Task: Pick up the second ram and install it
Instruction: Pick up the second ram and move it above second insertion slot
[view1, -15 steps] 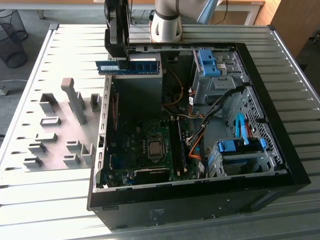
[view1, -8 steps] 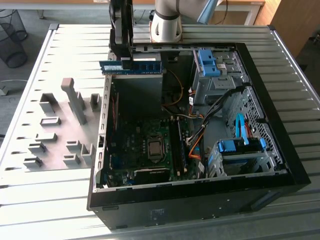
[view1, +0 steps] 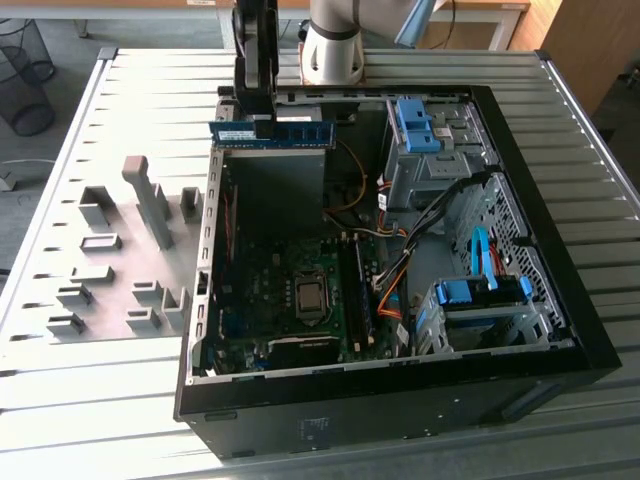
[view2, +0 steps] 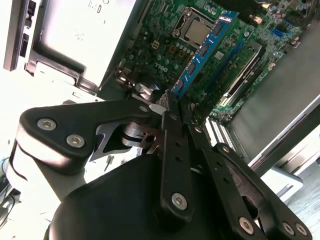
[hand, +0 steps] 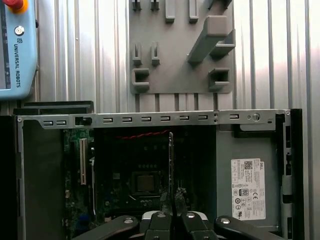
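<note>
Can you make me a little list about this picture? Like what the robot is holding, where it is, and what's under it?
tool: the tool is shut on the blue memory stick, pinching it from above
stick: level, held up in the air
under it: the open computer case, with its green circuit board showing
put in yet: no, the stick is not in a slot
beside the case: a gray holder plate, on the exterior view's left
underneath everything: a ribbed metal table

Open air between the second ram (view1: 300, 134) and motherboard (view1: 270, 290); drive cages (view1: 430, 150), cables (view1: 395, 285) crowd alongside
</note>
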